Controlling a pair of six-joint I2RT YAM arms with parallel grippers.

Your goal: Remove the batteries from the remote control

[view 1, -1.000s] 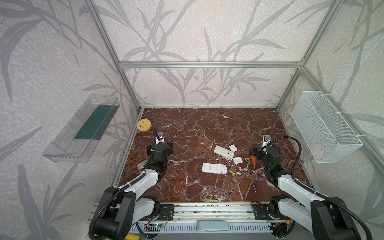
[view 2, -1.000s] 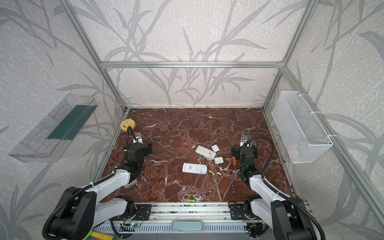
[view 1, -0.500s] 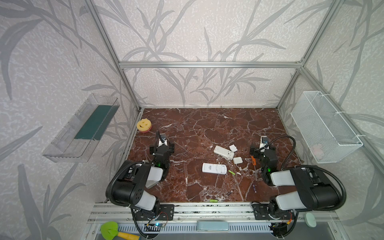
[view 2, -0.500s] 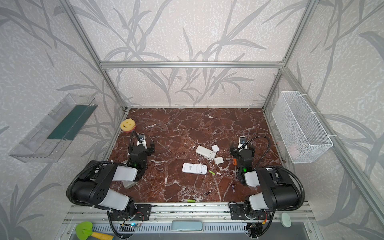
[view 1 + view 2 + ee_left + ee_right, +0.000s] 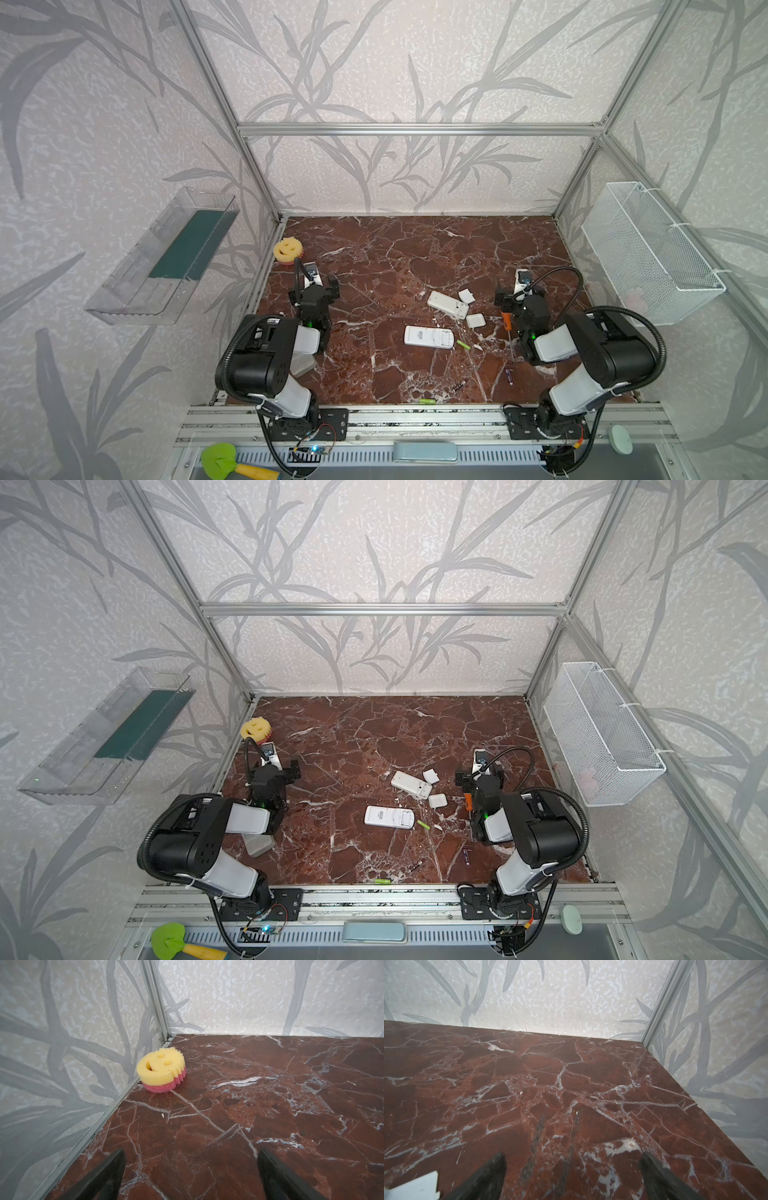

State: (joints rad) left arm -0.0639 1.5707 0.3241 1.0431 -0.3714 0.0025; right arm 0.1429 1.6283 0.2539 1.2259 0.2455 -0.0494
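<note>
Four small slim batteries [image 5: 463, 344], two lime green and two dark, lay loose on the red-brown marble table [image 5: 395, 257], pointing different ways, out of the two white remote controls [image 5: 429, 336]. The right gripper [image 5: 573, 1156] was nearer; they lay toward the middle and front edge from it. It and the left gripper [image 5: 191, 1152] gaped wide, empty.

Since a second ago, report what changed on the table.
Left arm and right arm folded up, elbows rising toward the front rail; left gripper and right gripper stayed open, empty, almost in place. Remote controls, batteries and screwdriver lie unmoved.
</note>
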